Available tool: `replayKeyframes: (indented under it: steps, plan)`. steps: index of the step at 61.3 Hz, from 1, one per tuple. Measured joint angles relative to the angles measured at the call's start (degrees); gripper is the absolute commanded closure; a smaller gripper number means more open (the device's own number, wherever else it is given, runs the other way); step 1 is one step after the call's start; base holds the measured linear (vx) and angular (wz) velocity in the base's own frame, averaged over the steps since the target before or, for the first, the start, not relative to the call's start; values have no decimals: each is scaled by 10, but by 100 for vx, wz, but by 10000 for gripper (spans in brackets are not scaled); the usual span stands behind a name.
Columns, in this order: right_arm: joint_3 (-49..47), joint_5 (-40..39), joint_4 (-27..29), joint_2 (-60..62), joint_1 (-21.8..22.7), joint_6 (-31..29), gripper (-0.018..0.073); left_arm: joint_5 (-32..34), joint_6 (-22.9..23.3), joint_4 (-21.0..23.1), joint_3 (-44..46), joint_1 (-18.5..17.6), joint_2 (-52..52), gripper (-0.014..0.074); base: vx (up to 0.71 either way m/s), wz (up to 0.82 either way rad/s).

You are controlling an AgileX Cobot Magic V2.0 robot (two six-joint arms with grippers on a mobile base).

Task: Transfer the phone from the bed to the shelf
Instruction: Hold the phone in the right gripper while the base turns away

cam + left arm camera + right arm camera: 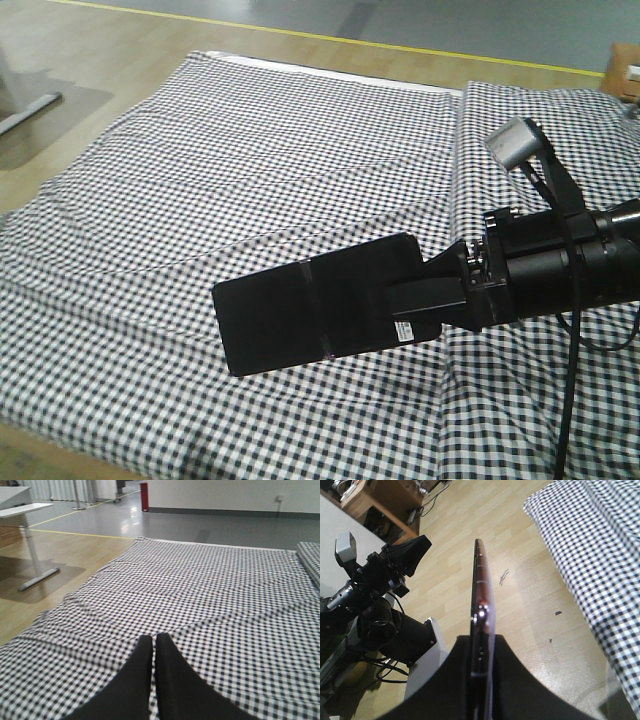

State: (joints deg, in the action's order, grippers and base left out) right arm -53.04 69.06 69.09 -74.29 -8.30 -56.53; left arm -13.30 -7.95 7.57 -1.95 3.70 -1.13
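Right gripper [415, 290] clamps the phone [300, 315] by one short end over the bed [250, 150], its long axis running straight out from the jaws. The left gripper [152, 652] is closed and empty.

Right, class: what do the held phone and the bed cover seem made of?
The phone: smooth black face, likely glass or plastic; its shiny pinkish edge in the right wrist view looks metallic. The bed cover: matt woven cloth, going by the check pattern and soft folds.
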Motion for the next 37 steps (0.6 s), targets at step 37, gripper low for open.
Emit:
replayKeyframes:
  steps: [37]
  plan:
    - [0,0,0,0,0,0,561,0,0,0,0,0,0,596,-10,39]
